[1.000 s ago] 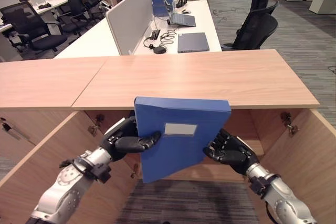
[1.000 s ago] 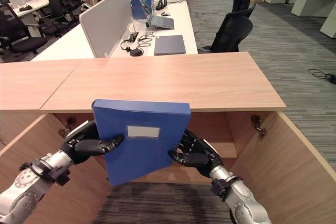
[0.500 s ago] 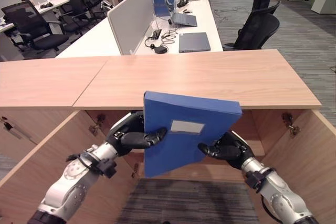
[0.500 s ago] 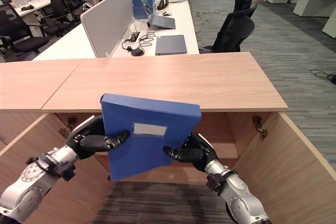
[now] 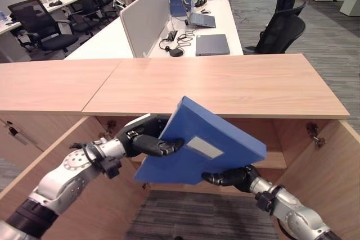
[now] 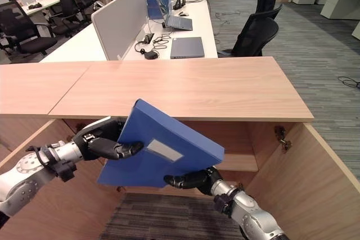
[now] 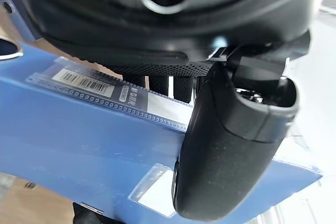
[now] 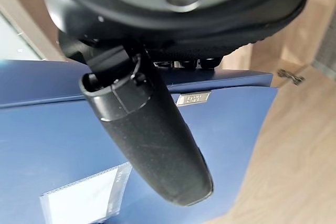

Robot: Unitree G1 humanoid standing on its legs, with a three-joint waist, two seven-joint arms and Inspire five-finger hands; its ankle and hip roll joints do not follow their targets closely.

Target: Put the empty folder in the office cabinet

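Folder (image 5: pixel 205 147), blue, box-type, is held between both my hands in front of the open office cabinet (image 5: pixel 225 85), just below the front edge of its wooden top. It lies tilted, upper corner toward the cabinet opening, lower corner hanging down on my left side, its labelled face turned up and toward me.

Left side first: the left cabinet door (image 5: pixel 50 178) stands swung open beside my left arm. My left hand (image 5: pixel 143 141) grips the folder's left edge, thumb pressed across the top face, remaining fingers curled underneath; the left wrist view confirms the thumb flat on the blue cover beside the label pocket.

Centre: the folder's long axis runs from upper left to lower right, slanting across the opening. Behind it the interior shelf (image 6: pixel 242 162) is partly visible.

Right side: my open right hand (image 5: pixel 233 177) supports the lower right edge from below. It sits lower than the left hand. The right cabinet door (image 5: pixel 329 178) is open alongside.

Judgement: the folder lies ahead of both hands, between them and the compartment. The coming move likely requires levelling or squaring the slanted axis to the opening, then pushing forward. The raised corner sits near the cabinet top's underside, a possible catch point.
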